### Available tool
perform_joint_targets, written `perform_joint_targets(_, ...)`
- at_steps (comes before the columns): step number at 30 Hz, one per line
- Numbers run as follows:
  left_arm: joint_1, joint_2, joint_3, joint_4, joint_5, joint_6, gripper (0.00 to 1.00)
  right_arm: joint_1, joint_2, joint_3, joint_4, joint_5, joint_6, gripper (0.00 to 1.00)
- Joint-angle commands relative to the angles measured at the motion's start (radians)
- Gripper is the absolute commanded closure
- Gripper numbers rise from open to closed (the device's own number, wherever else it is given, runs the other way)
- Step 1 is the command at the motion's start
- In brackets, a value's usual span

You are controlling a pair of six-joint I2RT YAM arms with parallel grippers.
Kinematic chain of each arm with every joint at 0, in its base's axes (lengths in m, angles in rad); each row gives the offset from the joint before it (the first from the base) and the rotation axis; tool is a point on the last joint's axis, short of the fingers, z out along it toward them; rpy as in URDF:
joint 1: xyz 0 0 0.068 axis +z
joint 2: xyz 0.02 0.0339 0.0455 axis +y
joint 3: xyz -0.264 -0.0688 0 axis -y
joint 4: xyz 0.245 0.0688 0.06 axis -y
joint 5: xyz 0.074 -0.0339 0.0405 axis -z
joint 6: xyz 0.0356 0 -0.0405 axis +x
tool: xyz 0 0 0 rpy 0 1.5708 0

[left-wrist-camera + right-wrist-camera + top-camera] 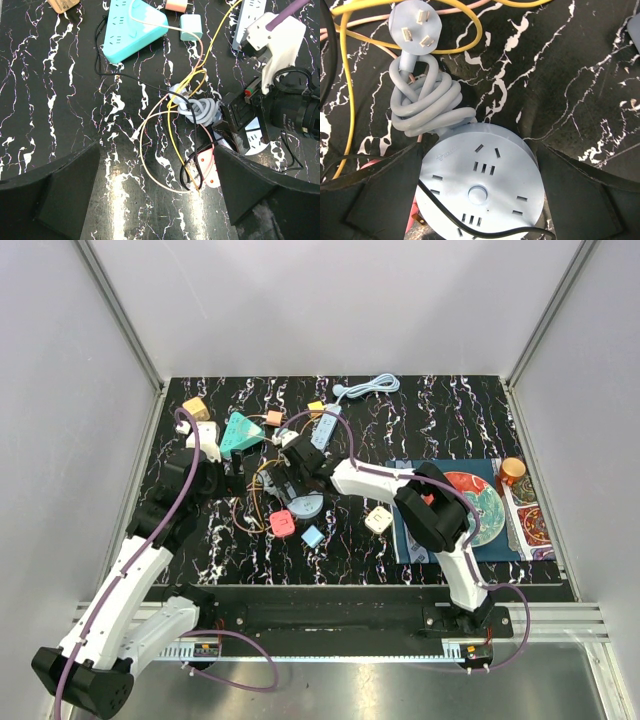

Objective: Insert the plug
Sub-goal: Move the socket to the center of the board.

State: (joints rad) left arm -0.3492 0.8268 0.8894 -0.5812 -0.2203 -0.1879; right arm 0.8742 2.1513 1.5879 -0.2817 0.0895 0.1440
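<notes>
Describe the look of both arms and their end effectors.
The left arm and right arm have white links, black joints and black bases. A purple cable loops along each. The left end effector and right end effector have broad, matte black, wedge-shaped fingers. Seen from the left wrist, the right one carries a white housing and a black camera lens.

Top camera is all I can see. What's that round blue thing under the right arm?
Observer: A round socket hub, face up, with a button in its middle.
Operator: Is the claw grabbing it?
Observer: No. The right gripper is open, a finger on each side of it.
Operator: Where's its plug?
Observer: The plug lies pins up beside its coiled grey cord.
</notes>
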Motion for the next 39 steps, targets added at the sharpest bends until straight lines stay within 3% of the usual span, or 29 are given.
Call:
perform_joint_targets(1,0.001,0.0,-0.004,0.04,-0.027,0.005,0.01,0.008,-0.06,-0.069,-0.047,0.14,-0.046,0.0)
perform_joint_targets(10,0.001,0.012,-0.004,0.041,-0.017,0.005,0.01,0.002,-0.142,-0.157,-0.059,0.24,-0.044,0.0)
perform_joint_targets(18,0.001,0.02,-0.004,0.04,-0.01,0.007,0.01,-0.037,-0.206,-0.212,-0.071,0.239,-0.014,0.0)
perform_joint_targets(39,-0.001,0.057,0.0,0.037,0.096,0.024,0.01,-0.034,-0.344,-0.344,-0.088,-0.013,0.043,0.0)
